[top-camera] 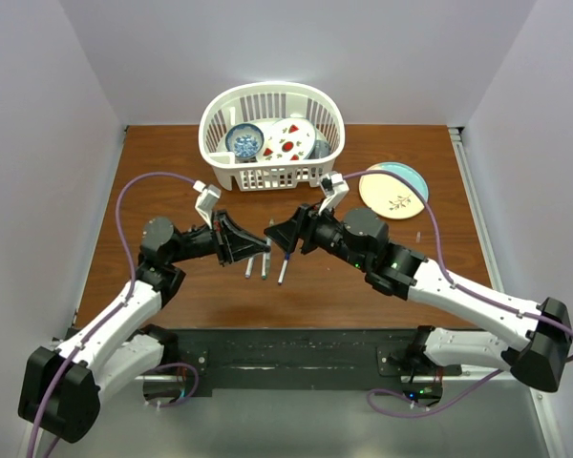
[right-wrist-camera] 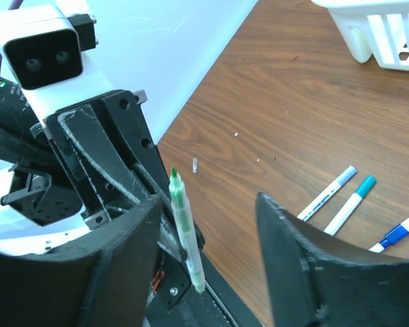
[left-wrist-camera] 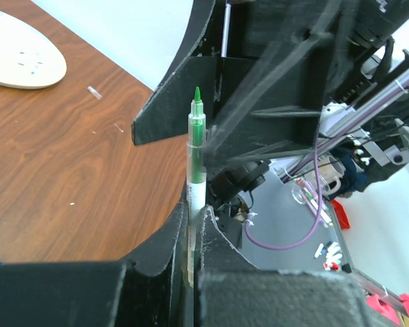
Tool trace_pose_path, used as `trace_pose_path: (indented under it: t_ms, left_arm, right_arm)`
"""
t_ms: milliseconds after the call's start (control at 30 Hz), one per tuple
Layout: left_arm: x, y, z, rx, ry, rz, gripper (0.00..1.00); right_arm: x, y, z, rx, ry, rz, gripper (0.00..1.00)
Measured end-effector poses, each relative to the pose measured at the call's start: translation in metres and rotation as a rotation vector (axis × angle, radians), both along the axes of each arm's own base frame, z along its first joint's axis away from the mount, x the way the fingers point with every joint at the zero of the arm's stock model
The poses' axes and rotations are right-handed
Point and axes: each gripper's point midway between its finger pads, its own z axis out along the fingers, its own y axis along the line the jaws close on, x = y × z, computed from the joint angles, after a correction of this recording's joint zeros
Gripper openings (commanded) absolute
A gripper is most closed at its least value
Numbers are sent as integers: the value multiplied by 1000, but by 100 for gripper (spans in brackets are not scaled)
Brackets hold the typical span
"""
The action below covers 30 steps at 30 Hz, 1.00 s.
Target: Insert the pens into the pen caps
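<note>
**Desk:** What does the left arm have?

**Photographer:** A slim pen (left-wrist-camera: 195, 170) with a translucent white plastic barrel and a pointed green tip. The left gripper (left-wrist-camera: 195, 218) has its matte black, scuffed fingers clamped tight on the barrel's back end.

**Desk:** Which way does it point?

**Photographer:** Its long axis runs crosswise to those fingers. The green tip leads, aimed toward the far edge, above the middle of the brown wood-grain table (right-wrist-camera: 293, 102).

**Desk:** And the right gripper?

**Photographer:** Its two broad black fingers stand partly apart on either side of the barrel. The pen sits close to one finger, with a clear gap on the other side. Whether that finger touches the barrel cannot be told, and no grip shows.

**Desk:** The other pens?

**Photographer:** Three more white-barrelled pens (right-wrist-camera: 352, 204) lie flat on the table below the grippers, side by side and roughly parallel. Their ends are pale bluish-purple, teal and dark blue.

**Desk:** Behind them?

**Photographer:** A white slotted plastic basket (top-camera: 272, 179) sits at the far edge, with a round cream plate (top-camera: 393, 191), teal-rimmed, beside it.
</note>
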Motion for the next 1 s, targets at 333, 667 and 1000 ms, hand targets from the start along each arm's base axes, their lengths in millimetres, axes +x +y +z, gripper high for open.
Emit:
trace_pose_path:
  t_ms: [333,667,1000]
  left_arm:
    - [-1,-3,-2,-3,19,-15,39]
    - [1,-8,-1,-22,28,-47,0]
    - [-1,-6,8,-21,-4,-26,0]
  right_arm:
    - [-3,14,2,9,-17,67,0]
    - [-7,21,4,31,-8,102,0]
    - [-12,5,1,-9,11,75,56]
